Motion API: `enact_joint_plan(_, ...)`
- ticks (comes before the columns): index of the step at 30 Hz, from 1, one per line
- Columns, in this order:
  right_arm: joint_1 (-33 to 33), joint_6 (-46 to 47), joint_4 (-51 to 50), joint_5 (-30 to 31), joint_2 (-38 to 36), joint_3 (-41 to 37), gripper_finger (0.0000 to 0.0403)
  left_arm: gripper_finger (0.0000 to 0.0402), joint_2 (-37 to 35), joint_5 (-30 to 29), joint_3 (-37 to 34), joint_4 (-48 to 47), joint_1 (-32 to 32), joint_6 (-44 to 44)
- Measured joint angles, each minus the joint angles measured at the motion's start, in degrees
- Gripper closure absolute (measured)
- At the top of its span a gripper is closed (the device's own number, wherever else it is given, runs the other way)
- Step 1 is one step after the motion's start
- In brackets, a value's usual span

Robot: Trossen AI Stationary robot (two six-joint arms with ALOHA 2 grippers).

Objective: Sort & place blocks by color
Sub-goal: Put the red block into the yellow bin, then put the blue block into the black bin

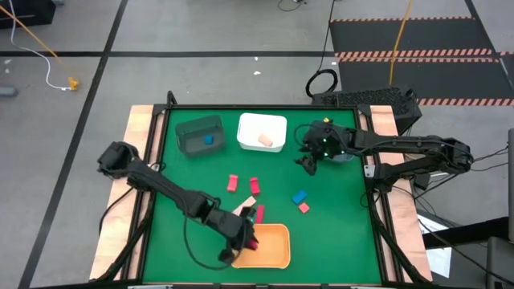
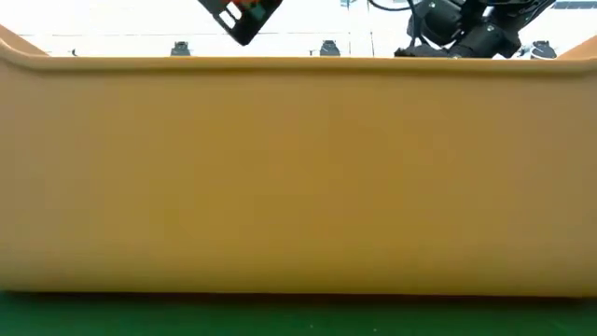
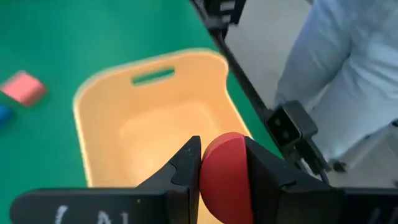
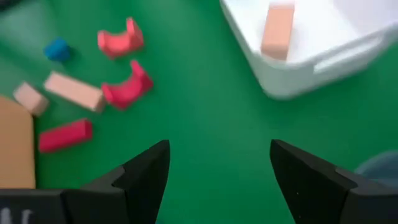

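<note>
- currently the left end effector [image 3: 224, 177] is clamped on a round-edged red block [image 3: 225, 174], held over the orange bin [image 3: 106, 118] at the near edge of the green bench [image 1: 337, 225], presumably so the piece lands with the reds.
- right end effector [image 4: 217, 171]: fingers apart and empty, hovering beside the white bin [image 4: 323, 50], on the move.
- bins, four: orange, white, dark [image 1: 198, 133], blue-grey.
- sorted so far: one tan block [image 4: 277, 30] in the white bin, one blue block [image 1: 209, 139] in the dark bin.
- loose on the bench, high view: roughly four red or pink, one blue, two tan.
</note>
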Motion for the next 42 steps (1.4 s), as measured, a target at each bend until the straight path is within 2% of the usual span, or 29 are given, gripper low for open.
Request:
enact_joint_plan(5, 1.4, -1.7, -4.2, 0.0, 0.0, 0.0, 0.0133, 0.0312, 4.8, -0.1, 3.6, -0.8, -0.4, -2.0)
enact_joint_plan(12, 2.7, -2.8, -4.6, 0.1, 0.0, 0.0, 0.0133, 0.0252, 7.3, -2.2, 4.3, -0.7, 0.2, -9.6)
enact_joint_plan(17, 2.8, -3.0, -4.0, 0.1, 0.0, 0.0, 0.0133, 0.0232, 7.1, -2.6, 4.2, -0.6, 0.8, -15.2)
enact_joint_plan(21, 2.9, -3.1, -4.2, 0.1, 0.0, 0.0, 0.0133, 0.0229, 5.7, -2.6, 4.2, -0.3, 2.3, -15.7)
enact_joint_plan(26, 2.9, -5.4, -4.3, 0.1, 0.0, 0.0, 0.0133, 0.0228, 1.8, -3.4, 4.2, -1.1, 4.4, -10.1)
enact_joint_plan(32, 2.9, -7.0, -4.0, 0.1, 0.0, 0.0, 0.0133, 0.0227, -4.1, -8.2, 4.2, -12.5, 6.3, -9.5)
enact_joint_plan(37, 2.9, -6.9, -3.6, 0.2, 0.0, 0.0, 0.0133, 0.0227, -9.0, -13.3, 4.2, -25.1, 8.1, -19.6)
enact_joint_plan(42, 2.9, -3.0, -3.0, 0.3, 0.0, 0.0, 0.0133, 0.0227, -11.6, -13.9, 4.3, -37.3, 10.1, -46.0)
